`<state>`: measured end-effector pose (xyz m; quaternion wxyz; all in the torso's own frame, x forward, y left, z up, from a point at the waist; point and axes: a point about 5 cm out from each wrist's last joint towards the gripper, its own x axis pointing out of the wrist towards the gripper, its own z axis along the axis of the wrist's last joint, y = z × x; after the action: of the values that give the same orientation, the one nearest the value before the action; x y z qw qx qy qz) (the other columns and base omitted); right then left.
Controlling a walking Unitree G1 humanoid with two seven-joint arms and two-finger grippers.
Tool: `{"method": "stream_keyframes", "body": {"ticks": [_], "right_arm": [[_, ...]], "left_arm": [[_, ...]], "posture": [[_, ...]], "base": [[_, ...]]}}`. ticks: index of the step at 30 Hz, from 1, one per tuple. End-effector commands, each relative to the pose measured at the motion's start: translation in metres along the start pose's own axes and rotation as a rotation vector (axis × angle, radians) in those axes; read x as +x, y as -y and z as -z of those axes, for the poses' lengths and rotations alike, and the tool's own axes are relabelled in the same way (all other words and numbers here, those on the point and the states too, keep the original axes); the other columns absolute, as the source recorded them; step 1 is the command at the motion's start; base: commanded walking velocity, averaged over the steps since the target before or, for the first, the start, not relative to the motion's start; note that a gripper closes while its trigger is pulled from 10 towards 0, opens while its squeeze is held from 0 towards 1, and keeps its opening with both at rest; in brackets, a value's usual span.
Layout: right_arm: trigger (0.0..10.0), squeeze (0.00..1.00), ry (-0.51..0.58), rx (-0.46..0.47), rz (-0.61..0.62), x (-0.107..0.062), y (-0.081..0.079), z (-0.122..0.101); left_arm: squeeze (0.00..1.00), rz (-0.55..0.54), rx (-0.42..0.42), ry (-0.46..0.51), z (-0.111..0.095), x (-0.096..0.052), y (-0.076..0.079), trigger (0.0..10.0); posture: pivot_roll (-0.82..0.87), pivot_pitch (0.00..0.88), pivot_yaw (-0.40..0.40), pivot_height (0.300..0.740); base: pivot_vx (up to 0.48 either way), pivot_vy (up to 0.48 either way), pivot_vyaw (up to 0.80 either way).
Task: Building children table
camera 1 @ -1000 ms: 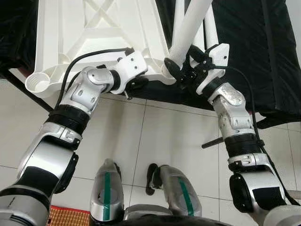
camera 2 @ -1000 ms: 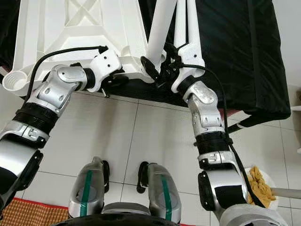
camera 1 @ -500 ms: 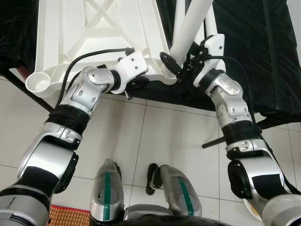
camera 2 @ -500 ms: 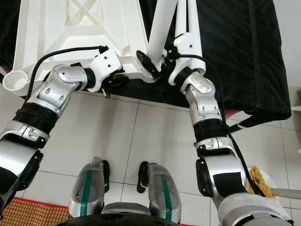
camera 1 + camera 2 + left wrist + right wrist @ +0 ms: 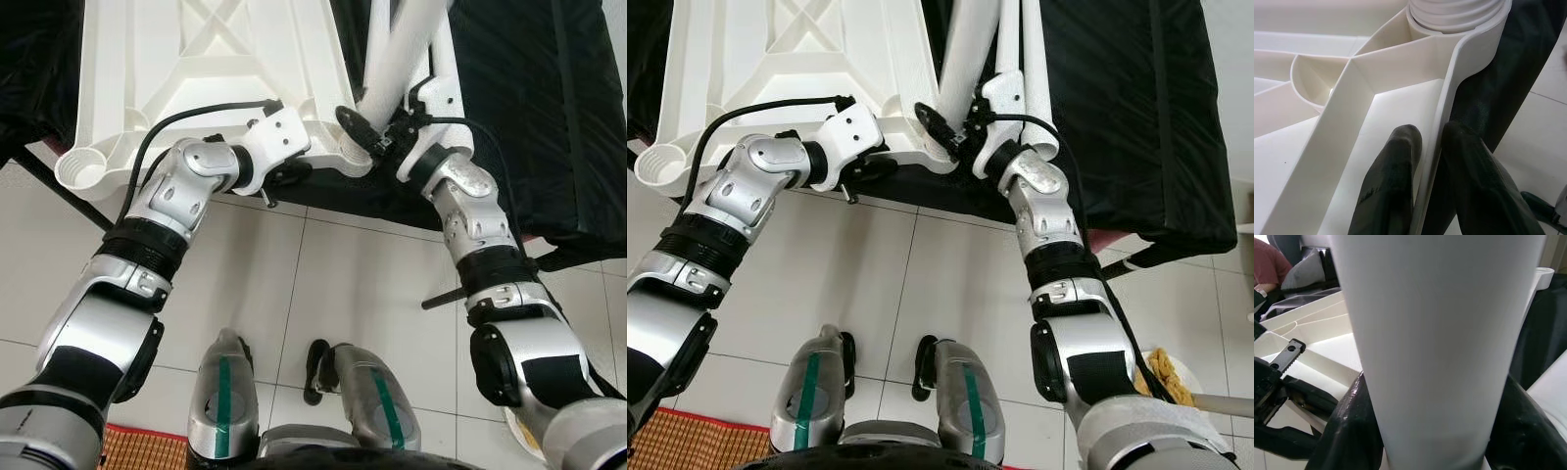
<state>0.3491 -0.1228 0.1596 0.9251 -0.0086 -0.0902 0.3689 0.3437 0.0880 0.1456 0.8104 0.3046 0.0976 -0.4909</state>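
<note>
Progress shows at the near right corner of the upturned white plastic tabletop (image 5: 211, 59): the white round plastic table leg (image 5: 402, 59) that my right gripper (image 5: 377, 132) clasps between its two black fingers now stands steeper and closer over the white ribbed corner socket (image 5: 1454, 14) than it did a second ago, and my right wrist has risen toward it. I judge the leg's foot is about to seat, with a push or twist yet to come. My left gripper (image 5: 1432, 191) has not moved; its fingers pinch the tabletop's thin near rim, one inside, one outside, steadying the slab. More white legs (image 5: 441, 59) lie just right of the one I hold. Everything rests on a black cloth-covered table (image 5: 549, 117). Below it, pale grey floor tiles (image 5: 323, 284), and a woven orange mat (image 5: 142, 450) by my left foot.
</note>
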Motion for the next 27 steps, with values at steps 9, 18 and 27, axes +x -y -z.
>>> {"method": "stream_keyframes", "body": {"ticks": [9,18,27], "right_arm": [[10.0,0.00,-0.022,0.016,0.020,-0.004,0.001,0.007],[10.0,0.00,0.016,0.028,0.092,-0.005,-0.006,0.006],[10.0,0.00,0.026,0.022,0.254,-0.005,-0.014,0.009]], "left_arm": [[0.00,-0.025,0.039,0.008,-0.004,0.000,-0.003,10.0],[0.00,-0.041,0.035,0.016,-0.006,-0.001,-0.005,10.0],[0.00,-0.040,0.031,0.019,-0.005,-0.003,-0.004,10.0]], "posture": [[0.03,0.079,-0.053,0.740],[0.03,0.077,-0.054,0.740],[0.03,0.088,-0.055,0.740]], "base": [[0.000,0.000,0.00],[0.000,0.000,0.00],[0.000,0.000,0.00]]}}
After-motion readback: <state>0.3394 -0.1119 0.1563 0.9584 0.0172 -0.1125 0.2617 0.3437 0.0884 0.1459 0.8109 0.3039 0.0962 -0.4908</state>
